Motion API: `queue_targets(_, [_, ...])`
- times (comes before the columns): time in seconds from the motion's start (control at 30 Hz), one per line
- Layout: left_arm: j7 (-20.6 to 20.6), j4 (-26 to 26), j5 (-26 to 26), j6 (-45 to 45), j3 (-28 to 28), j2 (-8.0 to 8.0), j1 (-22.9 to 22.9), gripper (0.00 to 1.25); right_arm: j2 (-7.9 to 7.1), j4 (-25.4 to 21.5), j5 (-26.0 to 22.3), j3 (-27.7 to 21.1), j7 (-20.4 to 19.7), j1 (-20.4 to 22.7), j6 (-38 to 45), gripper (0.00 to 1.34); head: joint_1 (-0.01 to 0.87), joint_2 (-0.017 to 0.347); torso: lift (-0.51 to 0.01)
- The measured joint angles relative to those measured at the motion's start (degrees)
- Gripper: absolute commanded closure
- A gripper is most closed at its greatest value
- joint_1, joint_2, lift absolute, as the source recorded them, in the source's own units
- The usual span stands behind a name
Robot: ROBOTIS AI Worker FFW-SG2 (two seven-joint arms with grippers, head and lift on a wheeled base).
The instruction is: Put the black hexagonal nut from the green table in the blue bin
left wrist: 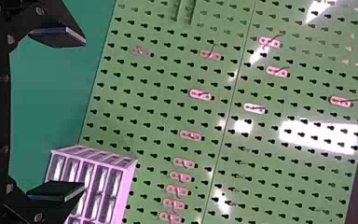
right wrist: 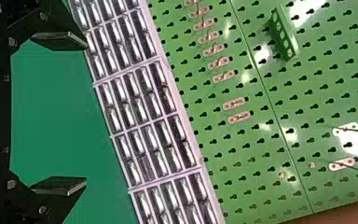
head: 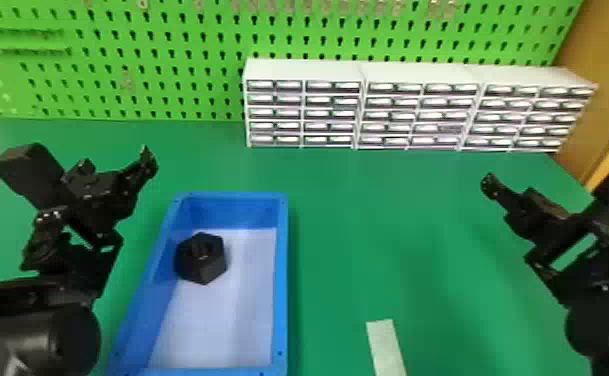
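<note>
Inside the blue bin, near its far end, the black hexagonal nut was seen | left jaws and right jaws were spread, empty | stiffness, modest weight were judged likely; opposite flats were preferred for gripping

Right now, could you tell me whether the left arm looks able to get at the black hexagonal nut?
Probably yes: the left tool is open and empty to the left of the blue bin, and the nut lies uncovered inside, though the bin's side wall would likely need clearing.
</note>
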Motion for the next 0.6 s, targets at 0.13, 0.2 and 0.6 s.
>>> queue_targets(0.13, [0.0, 0.0, 0.0, 0.0, 0.0, 0.0, 0.0, 0.19, 0.08, 0.0, 0.1, 0.0, 0.0, -0.1, 0.0, 0.26, 0.692, 0.009, -0.097])
queue_targets(0.2, [0.0, 0.0, 0.0, 0.0, 0.0, 0.0, 0.0, 0.19, 0.11, 0.0, 0.2, -0.1, 0.0, -0.2, 0.0, 0.26, 0.692, 0.009, -0.097])
queue_targets(0.6, [0.0, 0.0, 0.0, 0.0, 0.1, 0.0, 0.0, 0.19, 0.28, 0.0, 0.3, 0.0, 0.0, -0.3, 0.0, 0.26, 0.692, 0.009, -0.097])
